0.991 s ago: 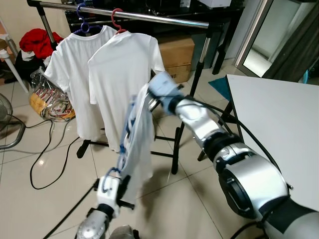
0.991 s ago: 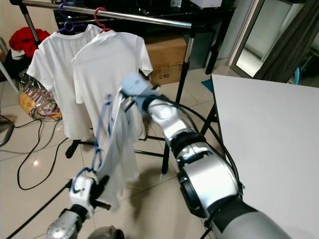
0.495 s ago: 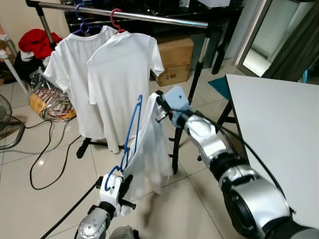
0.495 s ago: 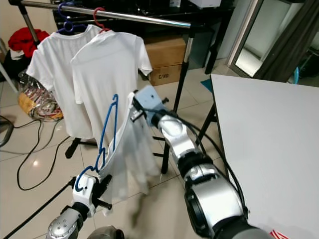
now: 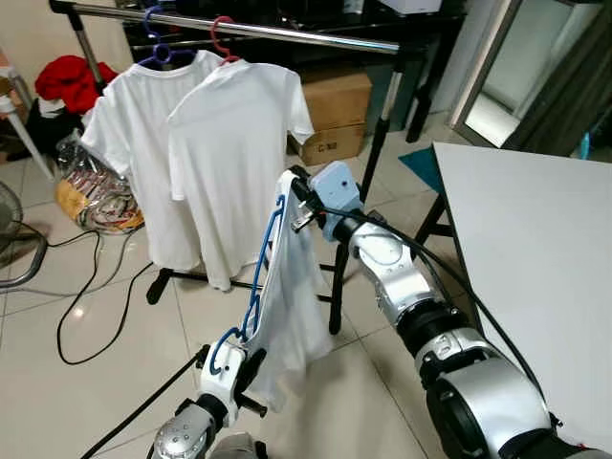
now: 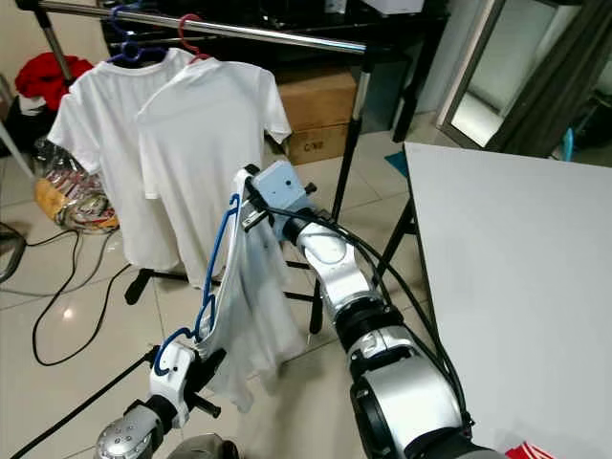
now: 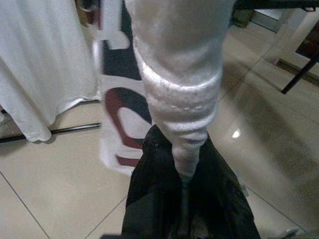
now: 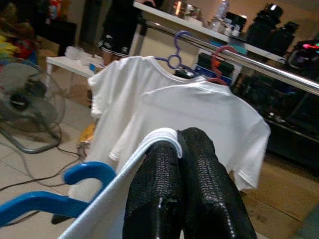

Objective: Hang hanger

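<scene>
Your right gripper (image 8: 180, 144) clamped a white shirt's edge (image 8: 160, 135) beside the blue hanger (image 8: 75, 179), below the rail (image 8: 259, 62).

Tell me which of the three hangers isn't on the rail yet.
The blue hanger, carrying a white shirt, held between the left gripper and right gripper. The purple hanger and red hanger hang on the rail.

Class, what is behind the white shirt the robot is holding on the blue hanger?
Behind the held shirt stand the rack's black upright and tiled floor; part of the rack's base is covered by the cloth.
</scene>
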`<state>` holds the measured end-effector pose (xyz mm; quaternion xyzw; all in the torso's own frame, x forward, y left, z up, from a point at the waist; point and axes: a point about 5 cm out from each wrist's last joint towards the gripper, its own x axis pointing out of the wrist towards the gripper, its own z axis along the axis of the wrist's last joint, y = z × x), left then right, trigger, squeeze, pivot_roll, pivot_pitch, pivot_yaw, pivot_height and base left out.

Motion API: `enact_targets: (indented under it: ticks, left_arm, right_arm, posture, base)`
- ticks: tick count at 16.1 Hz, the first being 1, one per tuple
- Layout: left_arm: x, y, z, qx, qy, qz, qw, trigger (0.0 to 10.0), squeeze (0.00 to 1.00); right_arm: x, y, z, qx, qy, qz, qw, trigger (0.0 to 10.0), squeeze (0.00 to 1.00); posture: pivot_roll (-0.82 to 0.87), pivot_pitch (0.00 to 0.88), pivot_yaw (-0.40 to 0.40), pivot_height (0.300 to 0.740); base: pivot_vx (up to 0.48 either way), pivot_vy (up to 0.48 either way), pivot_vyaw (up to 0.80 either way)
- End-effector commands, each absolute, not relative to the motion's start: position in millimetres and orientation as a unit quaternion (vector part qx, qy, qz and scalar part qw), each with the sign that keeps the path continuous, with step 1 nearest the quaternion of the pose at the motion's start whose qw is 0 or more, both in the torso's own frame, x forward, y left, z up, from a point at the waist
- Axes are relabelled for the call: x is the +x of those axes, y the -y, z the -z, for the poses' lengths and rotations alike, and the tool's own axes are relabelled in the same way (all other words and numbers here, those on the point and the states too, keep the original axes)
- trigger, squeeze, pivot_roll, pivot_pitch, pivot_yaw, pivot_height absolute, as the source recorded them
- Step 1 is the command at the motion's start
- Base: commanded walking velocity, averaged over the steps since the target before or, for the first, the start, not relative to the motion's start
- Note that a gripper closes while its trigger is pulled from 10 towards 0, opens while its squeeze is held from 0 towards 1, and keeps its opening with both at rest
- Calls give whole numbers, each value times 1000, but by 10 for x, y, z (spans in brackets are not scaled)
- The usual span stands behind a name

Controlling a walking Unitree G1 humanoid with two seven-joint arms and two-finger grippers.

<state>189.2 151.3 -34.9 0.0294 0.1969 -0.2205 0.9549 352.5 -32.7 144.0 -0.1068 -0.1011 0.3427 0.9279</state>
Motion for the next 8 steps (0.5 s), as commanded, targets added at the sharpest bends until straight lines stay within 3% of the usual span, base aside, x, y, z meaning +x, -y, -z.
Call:
enact_targets:
  ticks: [1, 4, 6, 8]
  left_arm:
    - [1834, -1513, 405, 30, -216, 232, 948, 10000, 0]
    - [1781, -1519, 444, 38, -228, 241, 943, 10000, 0]
    - [1743, -1545, 497, -3, -251, 225, 942, 10000, 0]
    - [1646, -1559, 581, -13, -288, 244, 926, 10000, 0]
  right_arm:
    - [3540, 329, -1565, -102, 127, -343, 925, 10000, 0]
    - [3538, 307, -1607, -104, 133, -351, 921, 10000, 0]
    - [3545, 307, -1664, -100, 140, -355, 919, 10000, 0]
    - [3531, 286, -1753, -99, 162, -372, 909, 10000, 0]
  posture:
    - [129, 0, -21, 740]
    - [130, 0, -19, 740]
    - [130, 0, -17, 740]
    - [129, 0, -16, 740]
  base:
    - [0, 0, 0]
    - [0, 0, 0]
    - [0, 0, 0]
    - [0, 0, 0]
